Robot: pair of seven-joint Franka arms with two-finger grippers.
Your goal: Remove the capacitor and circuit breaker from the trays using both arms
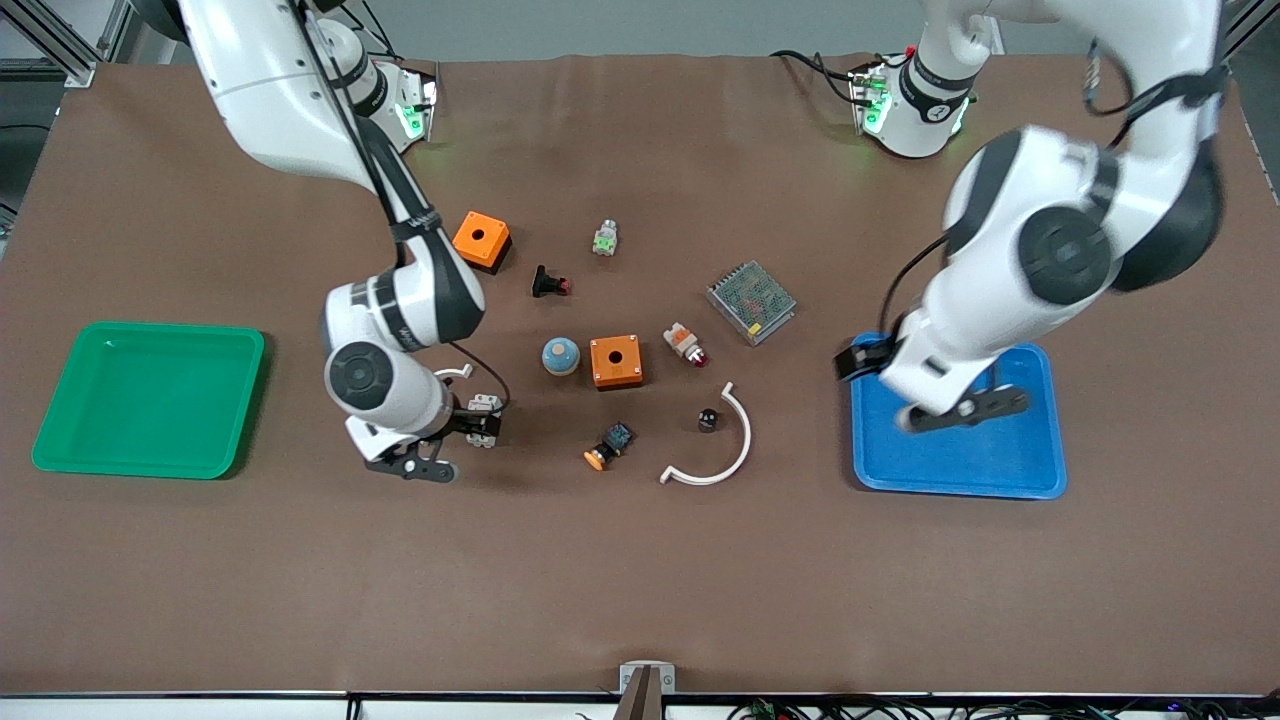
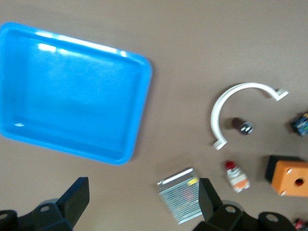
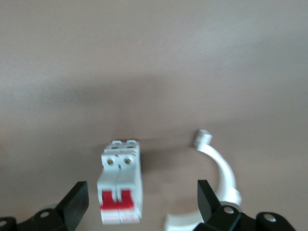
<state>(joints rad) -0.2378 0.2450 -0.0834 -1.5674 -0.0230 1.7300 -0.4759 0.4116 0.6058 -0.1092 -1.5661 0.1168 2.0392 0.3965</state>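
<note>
Front view: a brown counter (image 1: 640,580) with a green tray (image 1: 60,440) toward the right arm's end and a blue tray (image 1: 1040,480) toward the left arm's end, both holding no parts. The right gripper (image 1: 455,445) hangs low over the counter beside the circuit breaker (image 1: 487,412), which lies out of the trays. The capacitor (image 1: 708,419) sits on the counter inside the curve of a white clamp (image 1: 735,450), also out of the trays. The left gripper (image 1: 960,410) is over the blue tray.

Left wrist view: the left jaws are spread wide with nothing between them. The capacitor (image 2: 242,126) shows its shiny end; it looks tiny, light, smooth and likely to roll, best pinched across its round body.

Right wrist view: the right jaws are spread, and the circuit breaker (image 3: 119,182) lies on the counter between them, untouched. It appears a stiff, light plastic block, best held by its flat sides, away from the red levers.

No readable brand or writing appears anywhere.
</note>
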